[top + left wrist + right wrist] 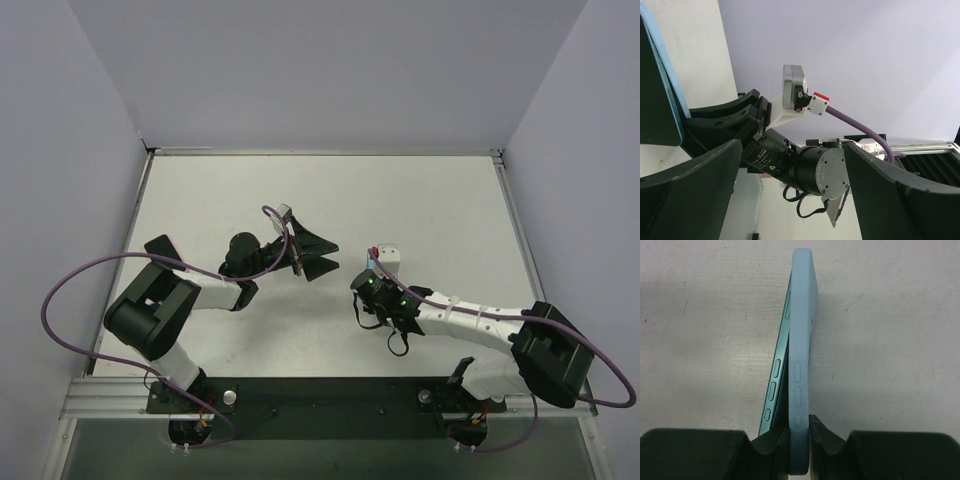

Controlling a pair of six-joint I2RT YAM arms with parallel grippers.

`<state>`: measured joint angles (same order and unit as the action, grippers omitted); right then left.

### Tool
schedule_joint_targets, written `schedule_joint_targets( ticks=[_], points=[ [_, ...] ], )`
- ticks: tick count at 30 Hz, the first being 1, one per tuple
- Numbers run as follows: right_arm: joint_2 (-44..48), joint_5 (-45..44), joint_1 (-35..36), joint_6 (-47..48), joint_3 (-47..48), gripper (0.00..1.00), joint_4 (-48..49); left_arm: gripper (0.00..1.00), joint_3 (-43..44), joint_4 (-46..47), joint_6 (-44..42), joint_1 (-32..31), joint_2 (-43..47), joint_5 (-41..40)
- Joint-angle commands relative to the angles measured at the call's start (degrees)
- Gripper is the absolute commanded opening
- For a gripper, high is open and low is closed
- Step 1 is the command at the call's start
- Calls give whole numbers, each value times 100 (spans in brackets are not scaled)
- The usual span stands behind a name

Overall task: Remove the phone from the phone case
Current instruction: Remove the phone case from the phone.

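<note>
While right end effector [800, 434] pinches blue case [804, 315], teal phone [777, 375] angles out; left [325, 256] agape.

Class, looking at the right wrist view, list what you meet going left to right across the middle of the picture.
Table → phone → phone case → table again.

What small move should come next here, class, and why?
Probably keep the right gripper working the phone case off the phone. Its near end already angles out of the phone case, and the right gripper, shut on the phone case there, is already working the two apart.
</note>
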<state>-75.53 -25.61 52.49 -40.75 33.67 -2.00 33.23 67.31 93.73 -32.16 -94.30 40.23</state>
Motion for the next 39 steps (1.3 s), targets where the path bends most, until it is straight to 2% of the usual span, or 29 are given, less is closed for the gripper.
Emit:
schedule_joint_targets(
  ticks=[1, 10, 17, 24, 26, 33, 39],
  points=[
    [-805, 293, -195, -328, -449, 16, 463, 95, 78, 28, -180, 17, 289, 55],
    [-1473, 662, -327, -442, -686, 16, 815, 95, 78, -148, -303, 17, 334, 64],
    [-1500, 855, -345, -539, -774, 19, 974, 95, 34, -236, -391, 17, 334, 47],
    [-982, 882, -450, -539, -801, 8, 807, 95, -27, -201, -391, 17, 307, 38],
    [-736, 960, -538, -539, -783, 3, 736, 95, -36, -200, -408, 26, 307, 38],
    [572, 1889, -1337, -171, -818, 0, 543, 95, -28, -612, -636, 148, 482, 134],
    [1496, 3358, -2961, 278, -520, 0, 508, 95, 174, -2158, -1497, 429, 1150, 152]
  ],
)
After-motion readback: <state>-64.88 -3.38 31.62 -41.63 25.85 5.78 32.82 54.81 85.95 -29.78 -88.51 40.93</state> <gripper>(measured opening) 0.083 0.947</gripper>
